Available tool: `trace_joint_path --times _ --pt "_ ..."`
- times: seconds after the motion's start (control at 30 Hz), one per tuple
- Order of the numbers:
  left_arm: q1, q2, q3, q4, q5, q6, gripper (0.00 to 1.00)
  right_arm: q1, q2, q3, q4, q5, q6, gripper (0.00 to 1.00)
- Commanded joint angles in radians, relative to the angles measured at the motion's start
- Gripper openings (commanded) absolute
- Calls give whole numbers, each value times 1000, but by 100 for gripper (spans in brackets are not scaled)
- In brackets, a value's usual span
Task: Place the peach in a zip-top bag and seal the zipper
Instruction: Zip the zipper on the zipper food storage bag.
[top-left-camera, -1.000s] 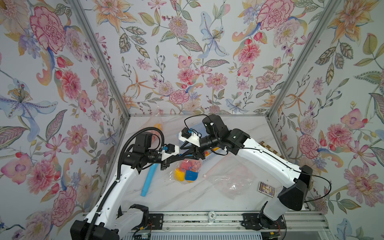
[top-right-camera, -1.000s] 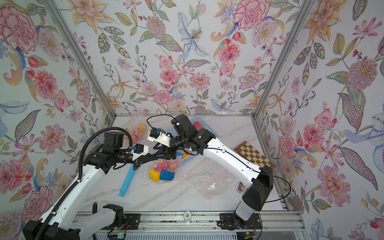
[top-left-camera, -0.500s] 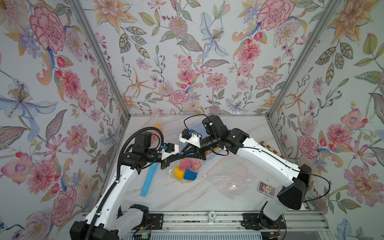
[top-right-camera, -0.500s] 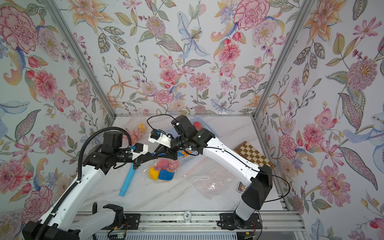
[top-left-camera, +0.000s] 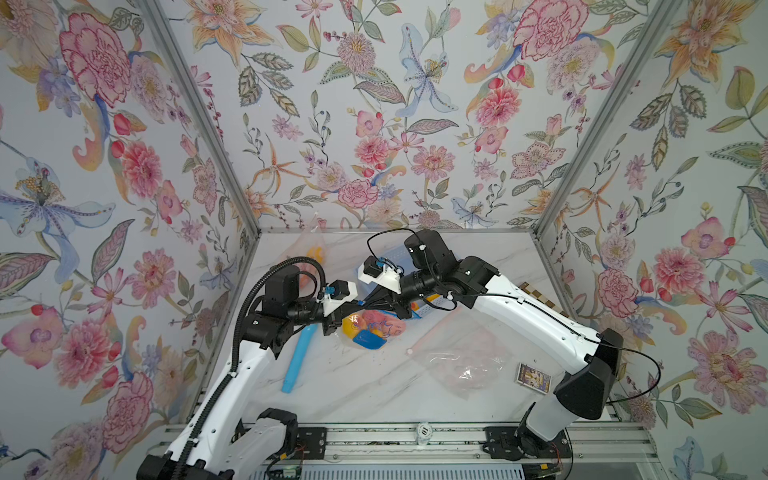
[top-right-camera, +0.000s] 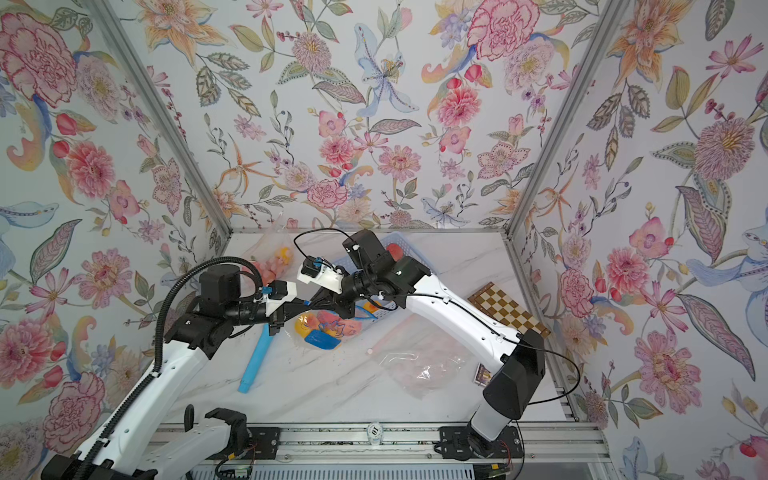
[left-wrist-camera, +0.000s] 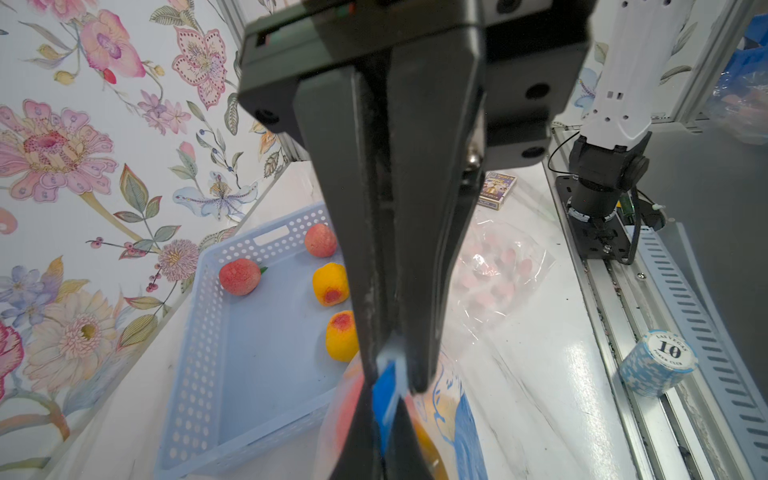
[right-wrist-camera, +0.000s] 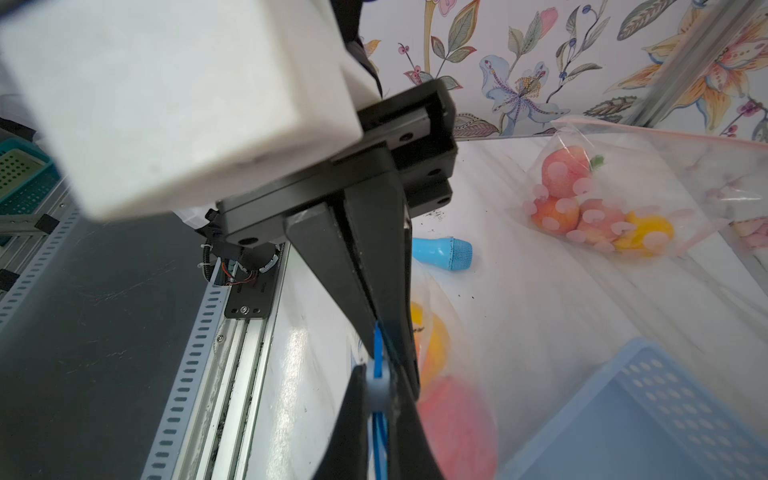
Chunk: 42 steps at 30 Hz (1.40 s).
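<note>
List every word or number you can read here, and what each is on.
"LAS VEGAS", "10", "POKER CLUB": on the poker chip, left wrist view.
"10": the same chip, seen in a top view.
Print on the card box: too blurred to read.
Blue print on the zip-top bag: not legible.

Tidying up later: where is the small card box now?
In a top view the card box sits on the robot's right side, between the loose clear bag and the right arm's black lower joint.
</note>
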Motion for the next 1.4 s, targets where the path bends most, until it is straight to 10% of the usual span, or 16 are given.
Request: trace_joint_path --times 0.0,0.73,1.37 --pt "5 -29 -21 84 -87 -73 0 0 -22 -22 -33 66 18 0" --pt "31 -88 -82 242 -122 -195 0 -42 -107 -200 42 167 89 0" --pt "135 -254 -244 600 -515 -493 0 -90 -143 -295 49 231 127 0"
